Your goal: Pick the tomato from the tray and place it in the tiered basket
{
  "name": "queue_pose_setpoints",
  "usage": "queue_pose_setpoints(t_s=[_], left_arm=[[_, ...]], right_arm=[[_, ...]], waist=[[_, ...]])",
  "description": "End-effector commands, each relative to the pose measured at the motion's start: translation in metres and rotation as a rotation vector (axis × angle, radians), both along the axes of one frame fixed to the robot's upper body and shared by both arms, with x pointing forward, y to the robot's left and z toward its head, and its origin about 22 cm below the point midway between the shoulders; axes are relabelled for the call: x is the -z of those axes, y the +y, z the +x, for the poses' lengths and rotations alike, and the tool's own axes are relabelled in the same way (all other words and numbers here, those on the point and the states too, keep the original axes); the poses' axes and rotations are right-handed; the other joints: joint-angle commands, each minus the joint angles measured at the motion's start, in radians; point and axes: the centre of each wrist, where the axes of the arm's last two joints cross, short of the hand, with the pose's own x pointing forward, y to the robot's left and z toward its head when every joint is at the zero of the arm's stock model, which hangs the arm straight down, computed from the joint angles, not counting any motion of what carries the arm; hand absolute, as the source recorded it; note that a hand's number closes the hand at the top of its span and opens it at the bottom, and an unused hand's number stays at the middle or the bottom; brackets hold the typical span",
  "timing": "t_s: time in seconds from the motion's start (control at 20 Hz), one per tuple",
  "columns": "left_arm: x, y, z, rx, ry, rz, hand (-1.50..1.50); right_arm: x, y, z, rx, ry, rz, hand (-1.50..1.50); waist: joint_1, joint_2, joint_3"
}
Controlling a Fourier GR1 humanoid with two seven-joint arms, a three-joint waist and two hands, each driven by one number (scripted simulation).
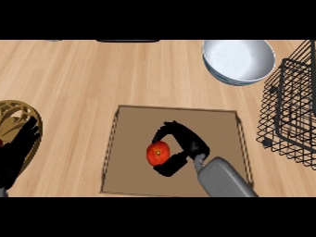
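Note:
A red tomato (158, 153) lies on the brown tray (129, 176) in the middle of the counter. My right hand (190, 143) is on the tray with its fingers curving over the tomato's far side and its thumb under the near side, so it is shut on the tomato. The black wire tiered basket (297, 111) stands at the right edge, apart from the tray. My left hand (6, 152) rests at the left edge, fingers up and relaxed, over a gold openwork dish.
A white bowl (239, 60) sits at the back right, just left of the basket. A gold openwork dish (3, 115) lies at the far left under my left hand. Bare wooden counter stretches behind the tray.

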Motion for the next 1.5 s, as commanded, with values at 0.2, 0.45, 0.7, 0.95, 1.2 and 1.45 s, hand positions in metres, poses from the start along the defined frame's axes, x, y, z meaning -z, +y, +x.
queue_pose_setpoints(t_s=[0.2, 0.45, 0.7, 0.95, 1.2, 1.45], left_arm=[[0.001, 0.002, -0.007, -0.006, 0.006, 0.011, 0.00], [0.002, 0.004, -0.007, -0.019, 0.038, 0.012, 0.00], [0.000, 0.005, -0.009, -0.028, 0.040, 0.005, 0.00], [0.002, 0.002, -0.010, -0.069, 0.052, 0.003, 0.00], [-0.001, 0.007, -0.012, -0.059, 0.025, 0.014, 0.00], [-0.005, 0.009, -0.009, -0.049, 0.011, -0.004, 0.00]], right_arm=[[-0.011, 0.029, -0.014, 0.207, -0.122, -0.153, 1.50], [-0.025, 0.056, -0.006, 0.422, -0.273, -0.507, 1.50], [-0.061, 0.082, -0.010, 0.607, -0.393, -0.648, 1.50], [-0.106, 0.090, -0.013, 0.712, -0.577, -0.700, 1.50], [-0.158, 0.088, -0.012, 0.837, -0.700, -0.686, 1.50], [-0.204, 0.071, -0.020, 0.957, -0.763, -0.595, 1.50]], waist=[[0.001, 0.008, 0.008], [-0.006, -0.012, 0.001], [-0.009, -0.011, 0.004], [-0.061, -0.024, 0.005], [-0.051, -0.017, 0.006], [-0.034, -0.005, 0.008]])
